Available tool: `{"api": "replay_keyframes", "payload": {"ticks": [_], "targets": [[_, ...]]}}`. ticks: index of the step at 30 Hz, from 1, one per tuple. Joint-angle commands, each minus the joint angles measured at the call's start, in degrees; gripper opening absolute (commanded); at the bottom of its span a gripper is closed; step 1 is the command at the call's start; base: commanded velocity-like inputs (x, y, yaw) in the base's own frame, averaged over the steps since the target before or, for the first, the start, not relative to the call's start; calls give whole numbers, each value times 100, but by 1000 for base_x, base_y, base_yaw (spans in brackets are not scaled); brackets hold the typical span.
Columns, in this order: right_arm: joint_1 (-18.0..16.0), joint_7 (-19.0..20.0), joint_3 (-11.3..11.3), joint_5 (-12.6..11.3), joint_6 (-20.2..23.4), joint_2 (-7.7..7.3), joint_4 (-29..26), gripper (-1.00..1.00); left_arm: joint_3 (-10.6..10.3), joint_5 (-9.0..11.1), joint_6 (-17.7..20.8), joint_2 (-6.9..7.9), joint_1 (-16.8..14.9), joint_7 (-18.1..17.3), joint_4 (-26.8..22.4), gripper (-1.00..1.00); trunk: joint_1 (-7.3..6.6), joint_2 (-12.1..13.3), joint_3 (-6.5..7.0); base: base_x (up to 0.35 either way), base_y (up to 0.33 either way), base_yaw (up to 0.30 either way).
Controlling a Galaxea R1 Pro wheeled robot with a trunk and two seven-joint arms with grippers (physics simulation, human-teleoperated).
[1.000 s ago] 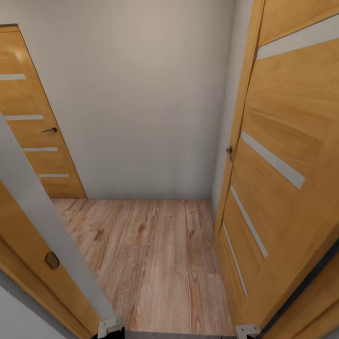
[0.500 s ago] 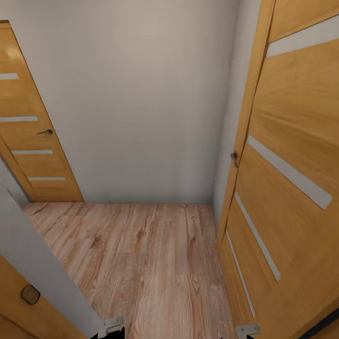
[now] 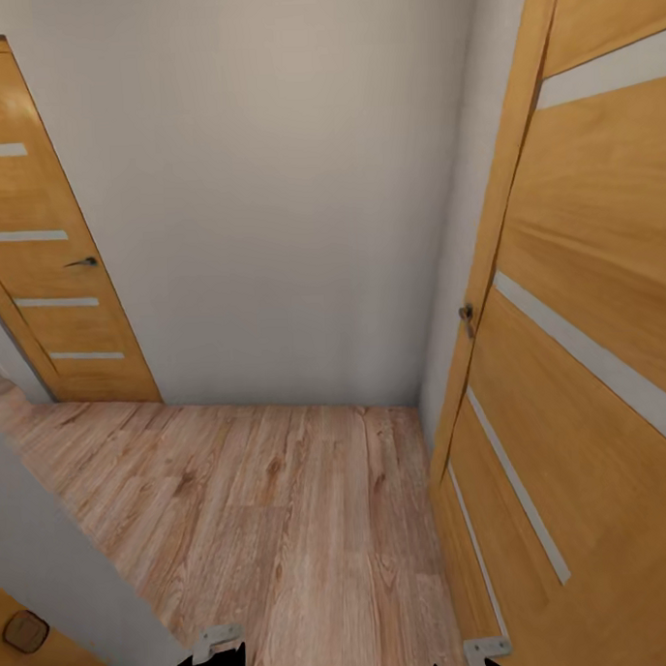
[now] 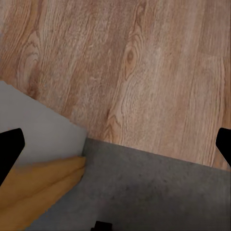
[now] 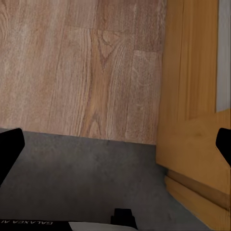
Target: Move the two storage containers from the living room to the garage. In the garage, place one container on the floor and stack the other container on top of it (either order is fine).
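The two storage containers are out of view. My left gripper [image 4: 115, 149] hangs open over a seam where dark grey matt floor [image 4: 154, 197] meets light wood planks [image 4: 134, 62]; its black fingertips [image 4: 9, 149] sit far apart with nothing between them. My right gripper [image 5: 115, 147] is open too, empty, above the same grey floor [image 5: 72, 168] and plank seam, next to an orange wooden door edge [image 5: 192, 144]. In the head view the tops of both arms [image 3: 210, 656] peek in at the bottom edge.
A small hallway with a wood-plank floor [image 3: 283, 510] lies ahead, closed off by a white wall [image 3: 290, 228]. A shut wooden door [image 3: 50, 287] stands at the left. An open wooden door [image 3: 586, 361] lines the right side. A white wall corner [image 3: 53, 568] juts in at the lower left.
The whole head view has shifted: the camera moved forward into the hallway. The door frame and white wall at the left slid down and out, and the grey floor strip left the bottom edge.
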Motion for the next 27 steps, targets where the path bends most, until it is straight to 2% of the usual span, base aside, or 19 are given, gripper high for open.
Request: {"api": "replay_keyframes", "payload": {"ticks": [1,14,22,27], "targets": [[-7,-34,35,7,-13,-2,5,100,-49,39,-39,-4,-11,12,24,100,6,-10,-11,240,0,0],[-5,-34,35,7,-13,-2,5,100,-49,39,-39,-4,-11,12,27,100,6,-10,-11,29,0,0],[-5,-34,35,7,-13,-2,5,100,-49,39,-39,-4,-11,12,27,100,6,-10,-11,215,0,0],[-5,-34,35,7,-13,-2,5,100,-49,39,-40,-4,-11,12,27,100,6,-10,-11,56,0,0]]}}
